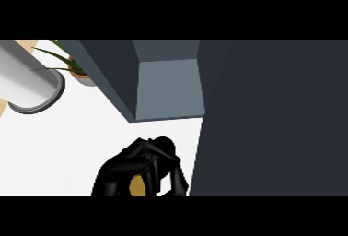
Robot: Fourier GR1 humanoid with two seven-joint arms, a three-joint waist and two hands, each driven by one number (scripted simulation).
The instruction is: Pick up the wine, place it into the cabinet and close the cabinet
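Observation:
My left hand is low in the middle of the head view, just left of the cabinet's big dark panel. Its black fingers are curled round the wine, which shows only as a small yellow-brown patch between them; the rest of the bottle is hidden. Above the hand, a lighter slate-grey face of the cabinet juts out over the white counter. I cannot tell whether the dark panel is an open door or the cabinet's side. My right hand does not show.
A thick grey cylinder with a dark rim lies at the upper left. A green spiky plant in a pot stands beside the cabinet's left edge. White counter spreads to the left of the hand.

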